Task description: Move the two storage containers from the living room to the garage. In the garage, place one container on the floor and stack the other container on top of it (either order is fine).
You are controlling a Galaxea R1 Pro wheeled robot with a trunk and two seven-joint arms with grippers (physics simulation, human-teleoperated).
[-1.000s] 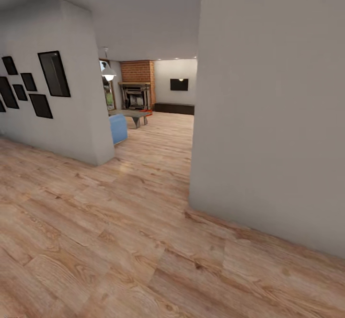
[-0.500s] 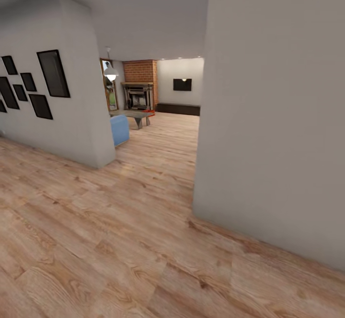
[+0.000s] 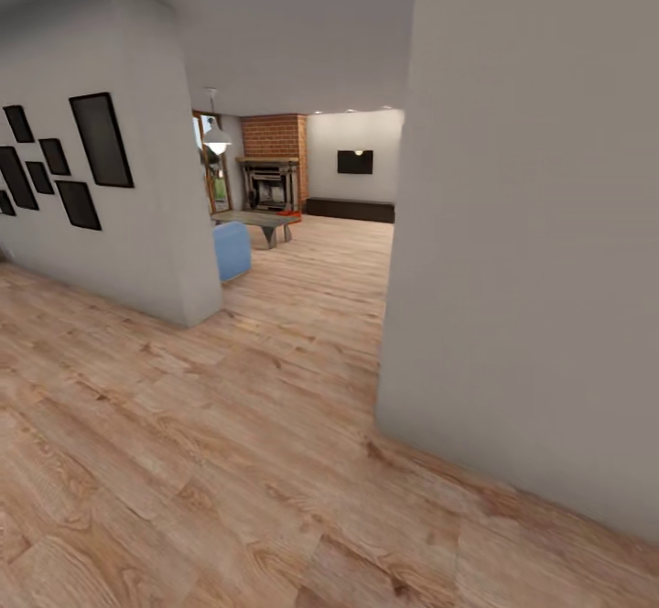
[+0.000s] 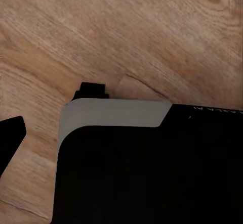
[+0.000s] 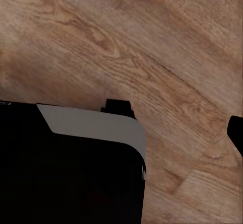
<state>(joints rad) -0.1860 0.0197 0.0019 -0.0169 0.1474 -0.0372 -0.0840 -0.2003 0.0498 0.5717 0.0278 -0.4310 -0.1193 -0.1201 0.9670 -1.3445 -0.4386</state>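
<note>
Head forward; wrists down at wood floor (image 4: pixel 152 32).

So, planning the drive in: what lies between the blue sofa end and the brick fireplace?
In the head view, a low grey coffee table stands between blue sofa and brick fireplace.

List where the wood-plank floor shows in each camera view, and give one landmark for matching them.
Head view: the wood-plank floor covers the lower half and runs through the opening toward the brick fireplace.
Left wrist view: the floor lies beyond the robot's black body.
Right wrist view: the floor again lies beyond the black body.
Shared landmark: the floor's plank grain.
</note>
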